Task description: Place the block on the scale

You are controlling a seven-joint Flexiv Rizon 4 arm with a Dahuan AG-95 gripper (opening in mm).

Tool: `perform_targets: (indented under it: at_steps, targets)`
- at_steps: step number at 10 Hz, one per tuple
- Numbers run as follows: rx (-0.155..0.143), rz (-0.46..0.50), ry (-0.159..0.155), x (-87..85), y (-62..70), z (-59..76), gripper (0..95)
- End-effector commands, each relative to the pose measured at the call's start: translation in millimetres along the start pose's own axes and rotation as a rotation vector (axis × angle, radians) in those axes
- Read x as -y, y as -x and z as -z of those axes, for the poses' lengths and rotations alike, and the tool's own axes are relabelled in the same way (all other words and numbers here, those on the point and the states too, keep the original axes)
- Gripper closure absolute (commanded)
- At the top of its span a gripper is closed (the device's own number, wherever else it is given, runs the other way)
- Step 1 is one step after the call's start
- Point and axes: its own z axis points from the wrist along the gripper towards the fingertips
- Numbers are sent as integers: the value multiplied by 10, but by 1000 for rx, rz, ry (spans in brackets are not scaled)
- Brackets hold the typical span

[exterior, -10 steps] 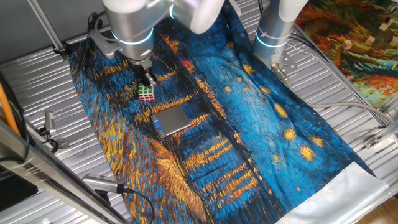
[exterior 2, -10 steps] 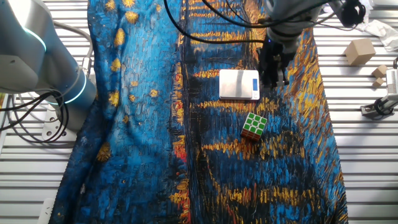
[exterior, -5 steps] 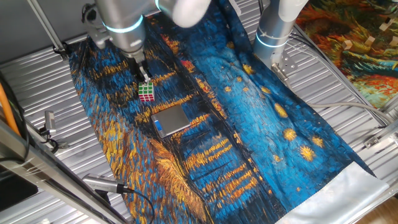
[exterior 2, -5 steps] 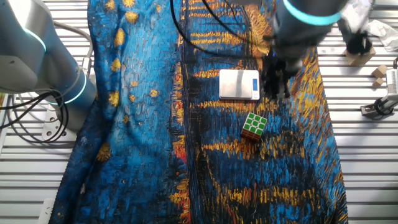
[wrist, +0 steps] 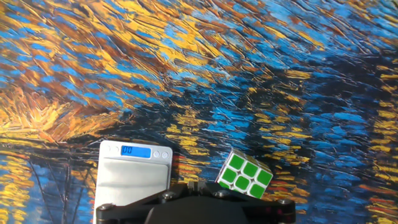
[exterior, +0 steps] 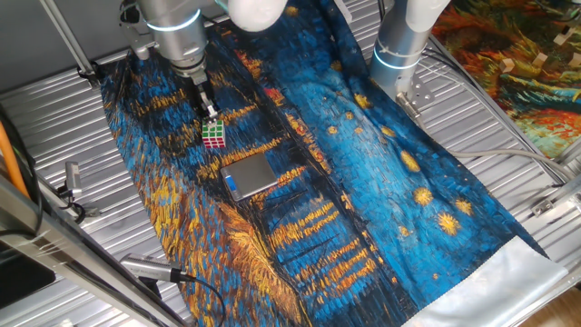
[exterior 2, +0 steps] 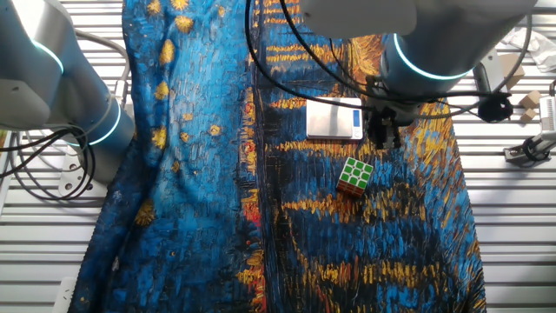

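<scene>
- Block [exterior 2: 355, 175] sits on the cloth-covered counter [exterior 2: 208, 174], just beside the scale [exterior 2: 334, 118], not on it.
- End effector [exterior 2: 382, 132] has shifted over half a second toward the block; empty, jaws closed.
- Judgement: approach underway, grasp not yet made.

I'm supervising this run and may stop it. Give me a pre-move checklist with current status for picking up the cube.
1. Block free on the cloth, ungrasped: ok.
2. Block upright, green face up: ok.
3. Scale platform bare: ok.
4. Scale switched on, blue display lit: ok.
5. Gripper centred over the block: not ok, it sits off to one side, near the scale's edge.
6. Jaws open enough for the block: not ok, they are closed.
</scene>
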Motion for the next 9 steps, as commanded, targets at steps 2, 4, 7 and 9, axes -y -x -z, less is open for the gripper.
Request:
perform_targets:
  at_steps: [2,4,7,9]
  targets:
    - [-2,52,9,74,-134,206,950]
    - [-18,72,14,51,-261,505,950]
    - [-82,71,12,2,-331,746,950]
    - [-84,74,11,-8,-322,704,950]
